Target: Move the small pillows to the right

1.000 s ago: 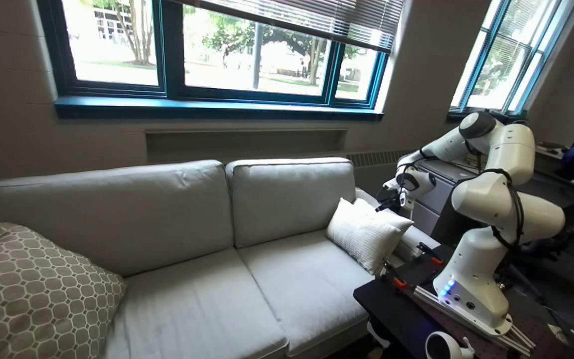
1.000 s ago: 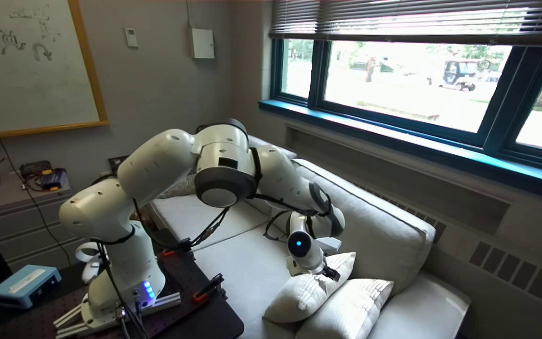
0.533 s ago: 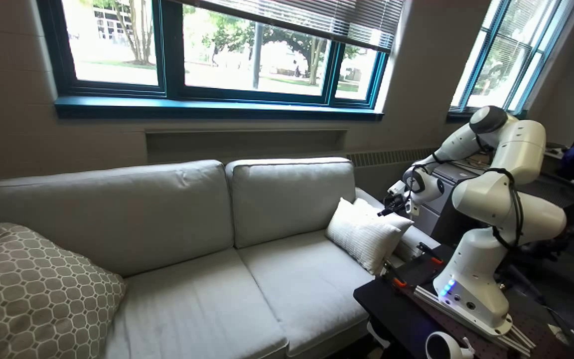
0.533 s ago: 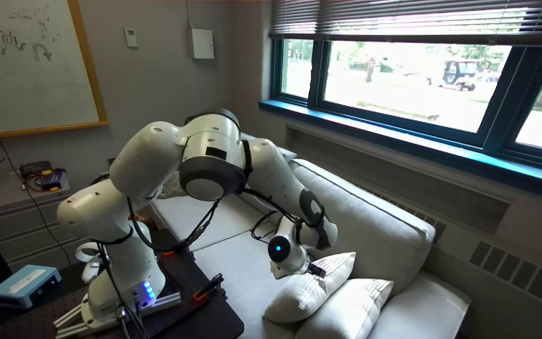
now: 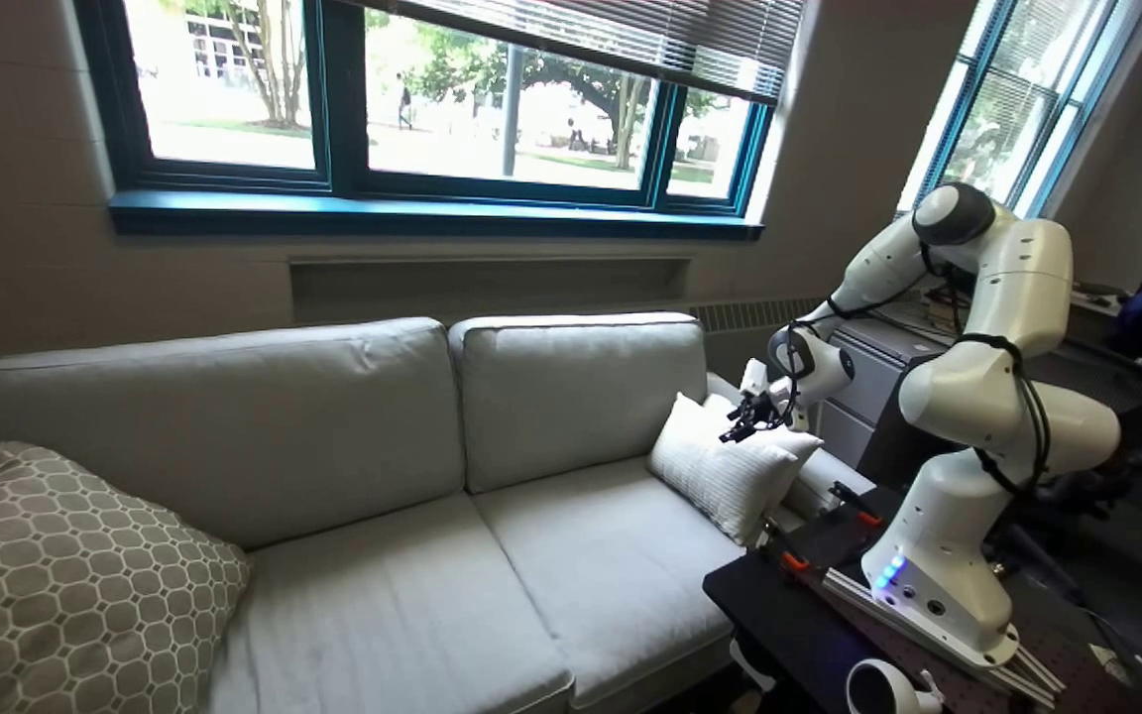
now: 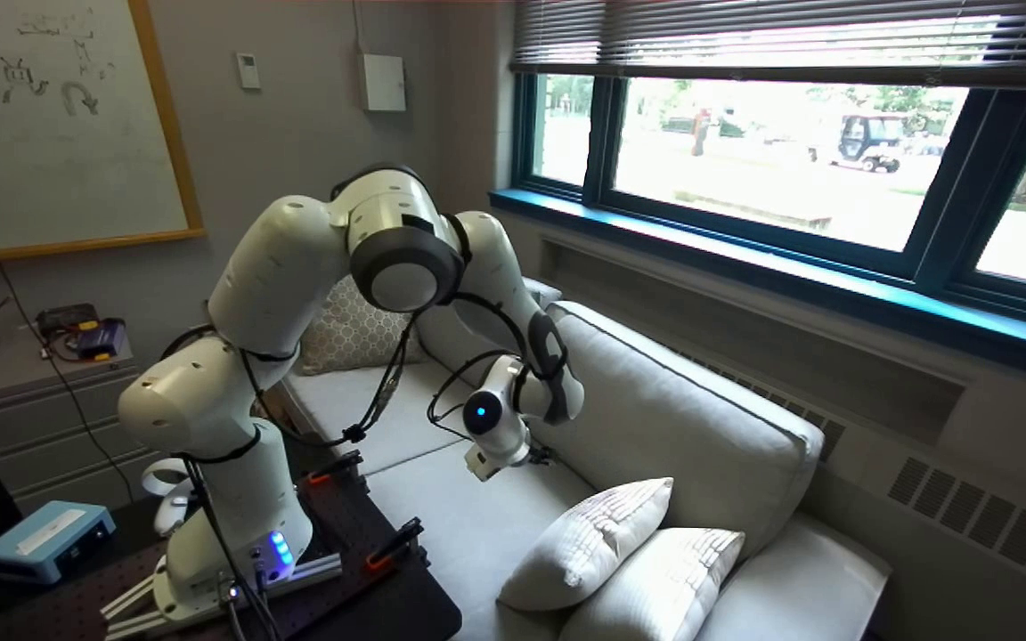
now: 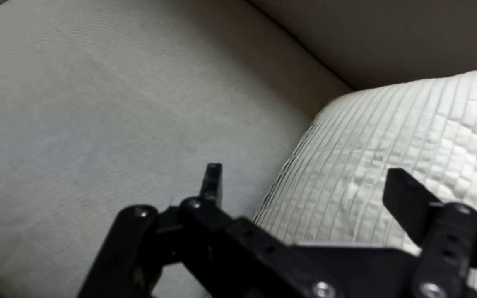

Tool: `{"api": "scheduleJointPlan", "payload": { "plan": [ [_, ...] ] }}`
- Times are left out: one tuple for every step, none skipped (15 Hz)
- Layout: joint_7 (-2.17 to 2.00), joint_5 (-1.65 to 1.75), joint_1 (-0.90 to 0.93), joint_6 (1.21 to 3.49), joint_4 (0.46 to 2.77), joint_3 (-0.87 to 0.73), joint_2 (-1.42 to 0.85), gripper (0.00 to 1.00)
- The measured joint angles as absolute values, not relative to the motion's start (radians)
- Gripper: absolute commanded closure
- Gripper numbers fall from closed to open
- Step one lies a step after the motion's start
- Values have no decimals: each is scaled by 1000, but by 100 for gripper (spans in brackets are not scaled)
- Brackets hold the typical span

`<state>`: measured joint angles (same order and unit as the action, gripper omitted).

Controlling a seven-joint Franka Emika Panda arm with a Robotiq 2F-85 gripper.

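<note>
"Since those drawers (image 6: 41, 427) are closed, I can't say what the filing cabinet (image 6: 59, 472) holds. You?"

"Nor can I. Taking each view's middle as the dial's hub, it stands toward half past eight in an exterior view, with a dark-blue gadget (image 6: 101, 341) and other gear (image 6: 68, 317) on top. The white wall box (image 6: 384, 83), toward eleven, hides its inside as well."

"And the small pillows (image 5: 710, 486)?"

"Both rest on the sofa (image 5: 363, 605), at its end by the armrest (image 6: 802, 570), around four or five o'clock in both exterior views. They sit side by side, touching. The grey patterned pillow (image 5: 85, 585) lies at the opposite end, toward eight or nine."

"How does the gripper (image 7: 304, 184) stand?"

"Its jaws are spread wide, released. In the wrist view, one of its fingers (image 7: 211, 182), toward half past seven, shows against the sofa seat (image 7: 118, 124); the other, toward half past three, against a small pillow. An exterior view shows it toward six, near the pillows yet apart from both."
</note>
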<state>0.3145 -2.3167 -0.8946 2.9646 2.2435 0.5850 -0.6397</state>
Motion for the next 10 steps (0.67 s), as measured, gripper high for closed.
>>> {"api": "scheduleJointPlan", "payload": {
  "plan": [
    [347,-2354,-848,2973,2255,581,-621,0],
    [378,-2388,-800,2984,2262,573,-604,0],
    [405,-2415,-750,2998,2268,563,-590,0],
    [424,-2431,-703,3016,2272,554,-579,0],
    [436,-2436,-658,3041,2274,547,-573,0],
    [443,-2436,-616,3073,2274,543,-572,0],
    [404,-2384,-557,3096,2277,520,-571,0],
    [332,-2307,-483,3109,2282,480,-570,0],
    [306,-2272,-429,3138,2282,465,-577,0],
    [311,-2271,-404,3168,2281,474,-587,0]
  ]
}}
